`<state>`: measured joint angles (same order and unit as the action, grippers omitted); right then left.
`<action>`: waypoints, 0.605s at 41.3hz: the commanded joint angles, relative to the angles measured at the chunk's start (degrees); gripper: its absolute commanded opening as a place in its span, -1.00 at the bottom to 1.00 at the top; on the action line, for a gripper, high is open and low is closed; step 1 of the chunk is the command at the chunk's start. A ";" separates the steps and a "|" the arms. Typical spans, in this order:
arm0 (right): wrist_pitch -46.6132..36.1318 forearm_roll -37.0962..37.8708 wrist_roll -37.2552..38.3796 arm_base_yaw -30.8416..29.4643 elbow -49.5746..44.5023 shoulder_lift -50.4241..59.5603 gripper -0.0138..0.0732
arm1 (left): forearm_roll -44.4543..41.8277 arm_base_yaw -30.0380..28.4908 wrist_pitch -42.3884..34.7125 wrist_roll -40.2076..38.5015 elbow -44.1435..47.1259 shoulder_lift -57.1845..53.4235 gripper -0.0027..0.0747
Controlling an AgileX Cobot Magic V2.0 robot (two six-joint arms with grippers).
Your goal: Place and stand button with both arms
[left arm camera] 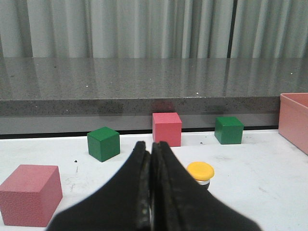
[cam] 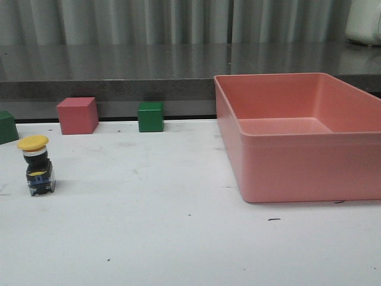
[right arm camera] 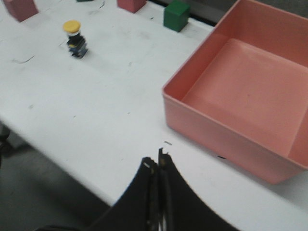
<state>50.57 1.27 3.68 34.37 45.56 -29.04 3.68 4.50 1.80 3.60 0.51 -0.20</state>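
Front view shows the button (cam: 37, 165) already upright on its dark base, yellow cap up, at the far left of the white counter (cam: 178, 238), well apart from the pink bin (cam: 297, 173). Neither arm touches it. The left tool (left arm camera: 151, 156) and right tool (right arm camera: 157, 166) are both closed on nothing. The placing and standing look done; at most, parking the arms is left.

yellow-capped button (cam: 37, 165); pink bin (cam: 300, 134); white table (cam: 155, 238).
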 commanded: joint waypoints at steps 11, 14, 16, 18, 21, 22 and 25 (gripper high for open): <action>-30.39 0.50 -0.83 -16.16 -23.95 17.38 -0.84 | 0.50 0.55 -4.73 -0.01 0.81 -1.27 -0.98; -34.21 0.45 -0.83 -18.80 -28.87 20.91 -0.84 | 0.50 0.55 -4.73 -0.01 0.81 -1.27 -0.98; -35.96 0.45 -0.83 -20.63 -31.74 22.81 -0.84 | 0.50 0.55 -4.73 -0.01 0.81 -1.27 -0.98; -37.50 0.45 -0.83 -22.67 -34.45 24.71 -0.84 | 0.50 0.55 -4.73 -0.01 0.81 -1.27 -0.98; -39.19 0.45 -0.83 -25.55 -37.76 26.78 -0.84 | 0.50 0.55 -4.73 -0.01 0.81 -1.27 -0.98; -39.69 0.45 -0.83 -26.36 -38.73 27.53 -0.84 | 0.50 0.55 -4.73 -0.01 0.81 -1.27 -0.98; -41.41 0.45 -0.83 -28.20 -41.31 28.72 -0.84 | 0.50 0.55 -4.73 -0.01 0.81 -1.27 -0.98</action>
<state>16.35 1.27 3.68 8.18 5.09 -0.87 3.77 4.50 1.80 3.60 0.51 -0.20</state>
